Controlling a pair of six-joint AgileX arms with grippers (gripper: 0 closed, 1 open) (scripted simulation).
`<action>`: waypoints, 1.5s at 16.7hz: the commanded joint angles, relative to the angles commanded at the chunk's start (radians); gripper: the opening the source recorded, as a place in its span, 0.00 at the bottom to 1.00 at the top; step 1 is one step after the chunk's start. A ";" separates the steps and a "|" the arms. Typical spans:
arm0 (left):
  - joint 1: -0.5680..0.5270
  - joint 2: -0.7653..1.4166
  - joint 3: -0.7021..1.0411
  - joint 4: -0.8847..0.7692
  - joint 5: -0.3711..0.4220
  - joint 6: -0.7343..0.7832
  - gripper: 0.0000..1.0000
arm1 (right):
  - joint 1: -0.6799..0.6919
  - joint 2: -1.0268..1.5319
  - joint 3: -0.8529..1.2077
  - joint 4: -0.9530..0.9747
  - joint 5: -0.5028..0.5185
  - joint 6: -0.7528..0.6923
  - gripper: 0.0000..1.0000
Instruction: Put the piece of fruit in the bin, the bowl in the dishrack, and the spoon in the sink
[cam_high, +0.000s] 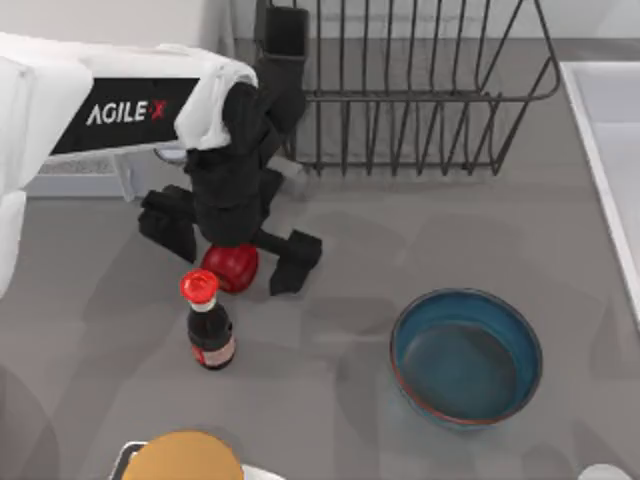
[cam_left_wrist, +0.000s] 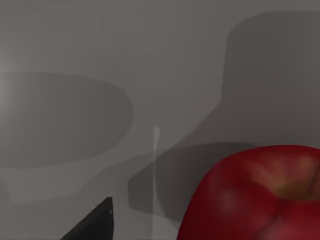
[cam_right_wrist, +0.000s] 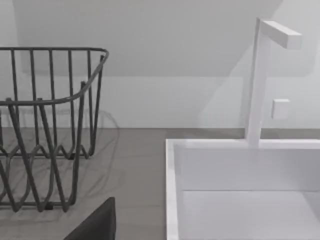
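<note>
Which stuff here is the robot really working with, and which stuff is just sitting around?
For the job: red fruit between the open fingers of the left tool; blue bowl; dishrack; sink.

Just sitting around: red-capped sauce bottle; a round tan thing at the table's near edge.

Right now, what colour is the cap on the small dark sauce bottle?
Red cap on the small dark sauce bottle, clearest in the top view.

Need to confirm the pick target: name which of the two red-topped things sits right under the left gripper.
The piece of fruit, a round glossy red apple between the left gripper fingers. The sauce bottle is only red-capped, with a dark body, standing apart, nearer the top view's bottom edge.
</note>
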 joint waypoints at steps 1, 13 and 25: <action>0.000 0.000 0.000 0.000 0.000 0.000 1.00 | 0.000 0.000 0.000 0.000 0.000 0.000 1.00; 0.000 0.000 0.000 0.000 0.000 0.000 0.25 | 0.000 0.000 0.000 0.000 0.000 0.000 1.00; -0.006 -0.015 0.004 -0.004 0.019 -0.007 0.00 | 0.000 0.000 0.000 0.000 0.000 0.000 1.00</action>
